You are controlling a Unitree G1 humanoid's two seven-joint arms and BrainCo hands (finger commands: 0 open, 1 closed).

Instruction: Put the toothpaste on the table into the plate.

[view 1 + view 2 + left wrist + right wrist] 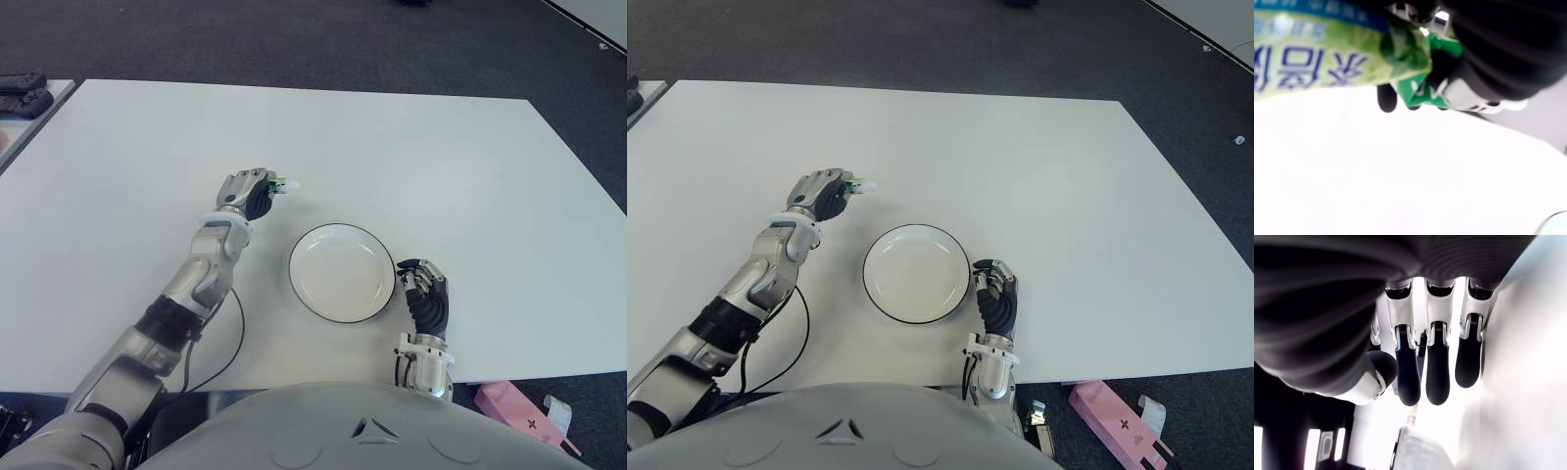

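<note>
My left hand is closed around a green and white toothpaste tube, whose end sticks out to the right of the fingers. In the left wrist view the tube spans the upper left, above the white table. A white plate with a dark rim lies on the table to the right of and nearer than that hand. My right hand shows just right of the plate, near the table's front edge, its fingers loosely bent and holding nothing.
The white table stretches wide behind and to both sides. A pink box lies on the dark floor beyond the front right edge. Dark objects sit on another surface at the far left. A black cable hangs from my left arm.
</note>
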